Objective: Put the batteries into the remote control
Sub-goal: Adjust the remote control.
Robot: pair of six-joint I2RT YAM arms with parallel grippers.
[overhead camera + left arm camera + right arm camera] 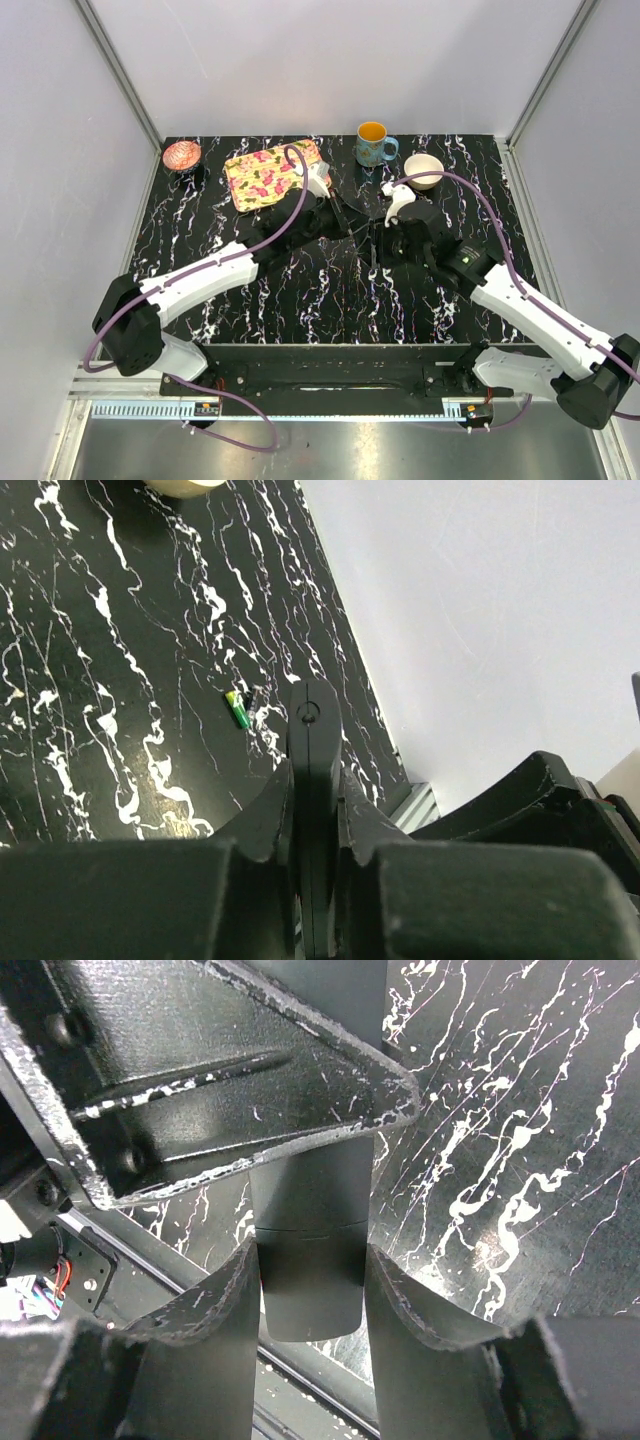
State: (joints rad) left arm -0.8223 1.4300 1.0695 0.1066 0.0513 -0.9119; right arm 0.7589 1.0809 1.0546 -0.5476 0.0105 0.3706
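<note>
The remote control [313, 720] is a flat black bar held off the table between both grippers at mid-table [367, 236]. My left gripper [315, 780] is shut on its broad faces, so it shows edge-on. My right gripper [310, 1260] has its jaws against the sides of the remote's end [310, 1295], with a left finger [220, 1090] just above. One battery [238, 709], a tiny cylinder showing green and yellow, lies on the black marbled table [120, 680] near the right edge. A second, dark battery lies right beside it. In the top view the grippers meet [345, 222] [388, 240].
A floral tray [270, 172] lies at the back left. A pink bowl [181, 154] stands in the far left corner. A blue mug [374, 145] and a cream bowl [423, 168] stand at the back right. White walls enclose the table.
</note>
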